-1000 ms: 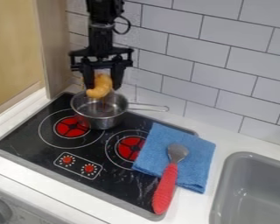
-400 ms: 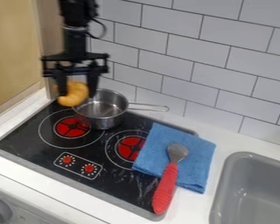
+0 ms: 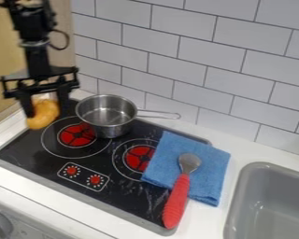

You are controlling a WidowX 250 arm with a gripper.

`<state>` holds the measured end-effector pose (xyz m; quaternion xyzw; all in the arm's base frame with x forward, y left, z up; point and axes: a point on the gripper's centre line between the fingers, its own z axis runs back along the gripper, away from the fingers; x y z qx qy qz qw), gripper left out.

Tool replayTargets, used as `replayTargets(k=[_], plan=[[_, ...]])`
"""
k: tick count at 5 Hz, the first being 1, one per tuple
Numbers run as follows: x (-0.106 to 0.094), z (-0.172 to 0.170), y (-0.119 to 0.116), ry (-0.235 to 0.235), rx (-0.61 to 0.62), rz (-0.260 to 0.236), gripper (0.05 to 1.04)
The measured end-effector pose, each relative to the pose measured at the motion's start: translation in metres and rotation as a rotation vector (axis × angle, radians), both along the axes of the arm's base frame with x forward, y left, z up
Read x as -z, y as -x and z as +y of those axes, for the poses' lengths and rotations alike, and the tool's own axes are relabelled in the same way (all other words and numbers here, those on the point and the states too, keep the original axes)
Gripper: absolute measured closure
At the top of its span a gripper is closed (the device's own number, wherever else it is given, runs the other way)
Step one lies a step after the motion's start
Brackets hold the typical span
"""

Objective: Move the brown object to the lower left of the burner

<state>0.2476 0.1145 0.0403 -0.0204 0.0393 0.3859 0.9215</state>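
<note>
Gripper [image 3: 46, 111] pinching brown object [image 3: 43, 115] between its fingers, holding it aloft, likely for clearing stove [image 3: 24, 148] beneath before lowering; saucepan [image 3: 110, 129] sitting beside gripper, outside likely path.

Left of the pot [image 3: 110, 127], the gripper [image 3: 46, 107] holds the brown object [image 3: 42, 115]. Under the pot is the stove [image 3: 124, 196]; to its lower right, a spoon [image 3: 177, 198] on a towel [image 3: 208, 170], then the sink [image 3: 239, 198].

A white counter [image 3: 27, 184] is carrying a black stovetop [image 3: 30, 151]. A metal pot [image 3: 108, 125] is standing toward the stovetop's back, and a blue cloth [image 3: 211, 175] is lying across the right edge onto the counter.
</note>
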Motion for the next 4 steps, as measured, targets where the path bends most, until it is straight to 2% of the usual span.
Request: replayTargets(k=[1,3,4], plan=[[0.017,-0.001,0.013,-0.024,0.031,-0.008,0.457],[0.029,-0.002,0.012,-0.023,0.047,-0.047,0.457],[0.034,0.005,0.019,-0.023,0.017,-0.046,0.457]])
